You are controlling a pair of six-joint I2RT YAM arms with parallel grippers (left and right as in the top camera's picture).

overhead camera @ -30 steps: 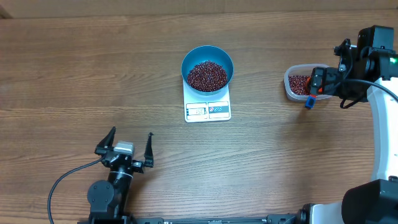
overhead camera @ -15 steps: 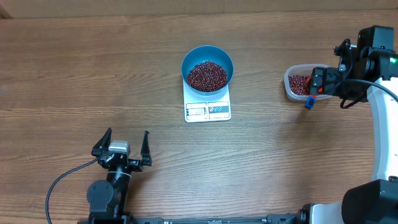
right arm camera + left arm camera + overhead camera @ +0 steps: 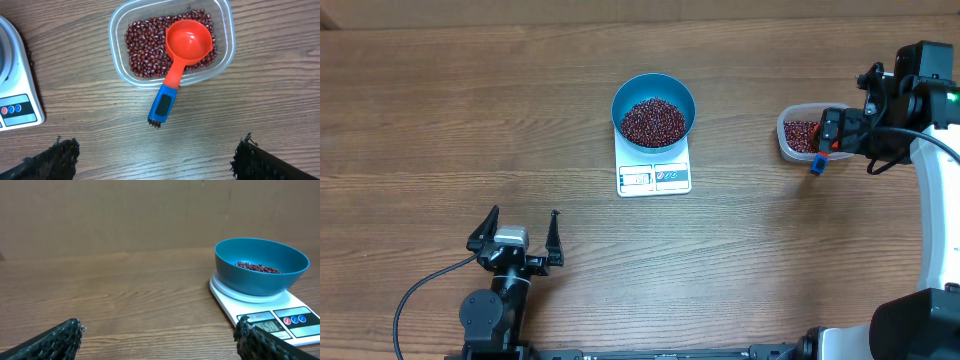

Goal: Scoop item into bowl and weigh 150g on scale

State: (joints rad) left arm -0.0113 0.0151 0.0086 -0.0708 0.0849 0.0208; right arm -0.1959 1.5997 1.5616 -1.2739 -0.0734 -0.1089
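Item 1. Table [image 3: 470,120]: brown wood-grain top, planks running crosswise.
Item 2. Backdrop [image 3: 125,215]: plain brown wall beyond the far edge of the table, seen from the left wrist.
Item 3. Left gripper [image 3: 525,215]: fingers spread wide, nothing between them. A black cable [image 3: 420,290] loops off to its left.
Item 4. Scale [image 3: 655,178]: white, well ahead of the left gripper and to its right, display facing it.
Item 5. Bowl [image 3: 260,280]: blue, seated on the scale.
Item 6. Beans [image 3: 653,121]: dark red heap inside the bowl.
Item 7. Right gripper [image 3: 156,150]: fingers spread wide, empty.
Item 8. Clear tub [image 3: 226,30]: just ahead of the right gripper, holding more beans.
Item 9. Red scoop [image 3: 189,42]: lying in the tub, blue handle end over the rim toward the right gripper.
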